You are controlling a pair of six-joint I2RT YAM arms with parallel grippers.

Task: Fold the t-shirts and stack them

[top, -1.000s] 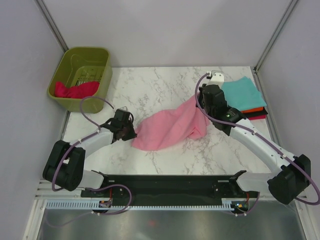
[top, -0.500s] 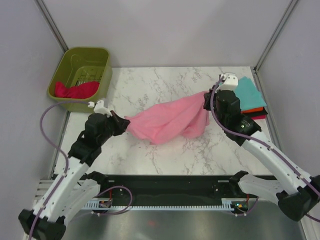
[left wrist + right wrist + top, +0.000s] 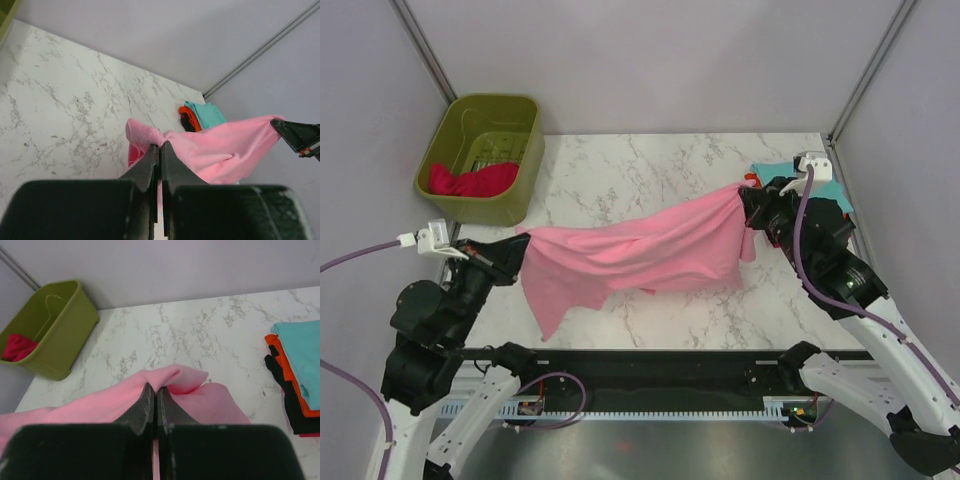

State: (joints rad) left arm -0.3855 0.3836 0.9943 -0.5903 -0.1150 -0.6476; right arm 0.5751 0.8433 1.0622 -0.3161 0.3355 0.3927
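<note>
1. Task item: the light pink t-shirt point(image 3: 640, 255) hangs spread between the two arms above the marble table point(image 3: 650, 160). Its long axis runs left to right across the workspace, with the right end slightly farther back. A loose flap droops below the left end toward the near edge. Whether the sagging middle touches the marble cannot be determined.
2. Left gripper point(image 3: 160, 150): jaws pressed together on a bunched pinch of pink cloth at the shirt's left end.
3. Right gripper point(image 3: 154, 390): jaws likewise clamped on a fold at the shirt's right end.
4. Governing relation: the folded t-shirt stack point(image 3: 300, 370), teal on top, lies just beside the right gripper at the far right. The right arm is therefore the nearer one. The olive-green basket point(image 3: 485, 150) holding the crimson t-shirt point(image 3: 470, 180) sits at the far left.
5. Probable next step: lower both ends together onto the bare marble between the arms, keeping the axis taut.
</note>
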